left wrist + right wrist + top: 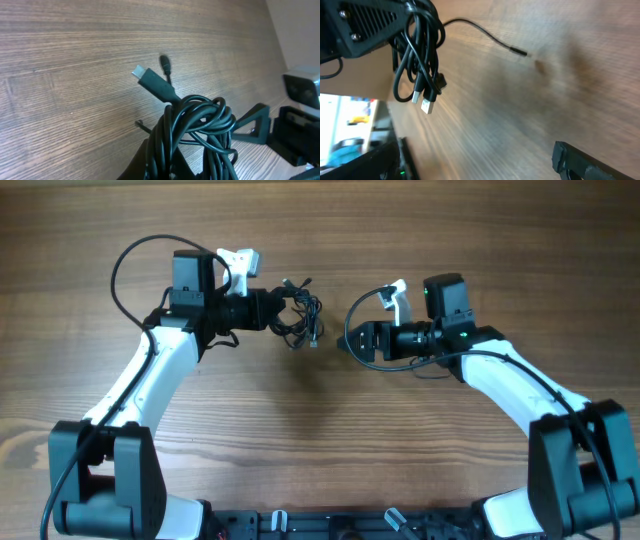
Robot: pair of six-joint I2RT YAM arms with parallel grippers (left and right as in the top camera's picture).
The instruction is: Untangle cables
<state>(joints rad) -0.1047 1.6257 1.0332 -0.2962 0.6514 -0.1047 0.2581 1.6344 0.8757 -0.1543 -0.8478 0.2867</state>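
The cables (pixel 300 315) are a knotted black bundle just right of my left gripper (pixel 272 310), which is shut on them. In the left wrist view the bundle (pixel 197 127) rises from between the fingers, and a flat plug (pixel 152 84) sticks out over the wood. The right wrist view shows the cables (pixel 417 47) hanging from the left gripper (pixel 360 27), with silver plug ends (pixel 424 102) dangling and one thin cord end (pixel 517 50) trailing right. My right gripper (pixel 347 342) is a short way right of the bundle, open and holding nothing. One of its fingers (pixel 585 160) shows at the lower right.
The wooden table (pixel 320 440) lies under both arms. Thick black arm cables (pixel 365 298) loop behind the left arm (pixel 125 265) and near the right wrist. The right gripper's finger (pixel 255 125) stands close beside the bundle in the left wrist view.
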